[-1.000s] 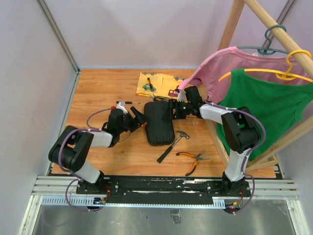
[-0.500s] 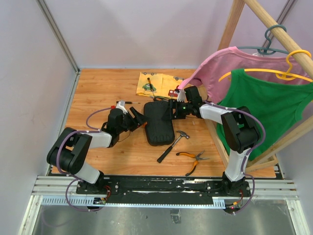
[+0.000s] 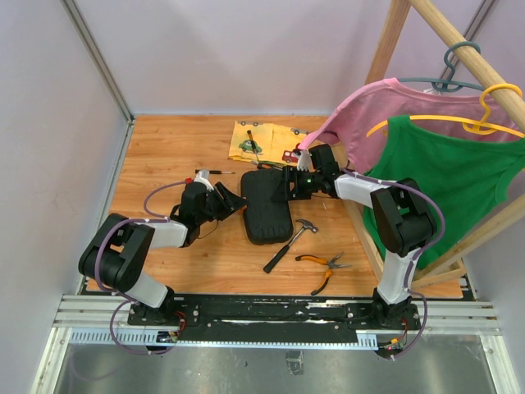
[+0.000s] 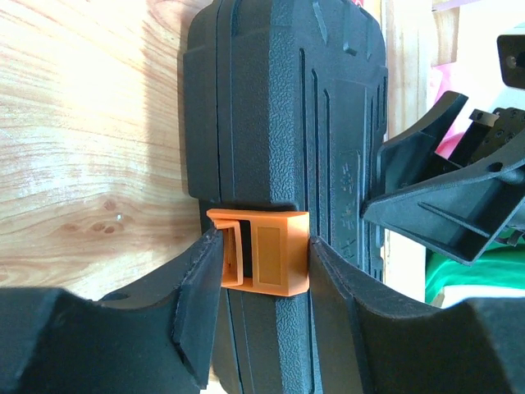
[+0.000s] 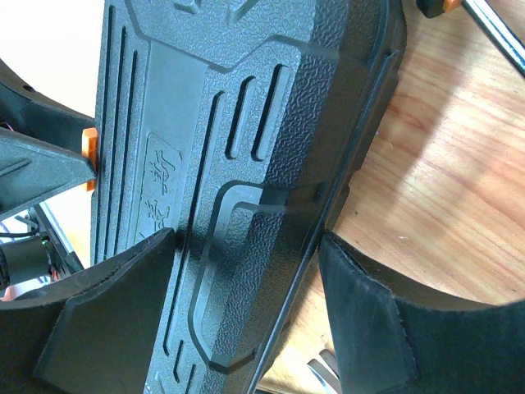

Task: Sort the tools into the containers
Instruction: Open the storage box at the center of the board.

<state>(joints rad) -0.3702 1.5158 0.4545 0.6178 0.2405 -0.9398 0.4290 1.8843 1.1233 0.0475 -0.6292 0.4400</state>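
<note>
Overhead, we see the closed black tool case (image 3: 267, 212) lying mid-way across the wooden table (image 3: 164, 164), with the hammer (image 3: 289, 245) and pliers (image 3: 322, 267) near it; both arms' fingertips are lost against its dark shell. From the left wrist, the left gripper (image 4: 262, 246) pinches the smooth orange latch (image 4: 271, 263). From the right wrist, the right gripper (image 5: 246, 246) clamps the pebbled, ribbed case, whose ends are cut off.
</note>
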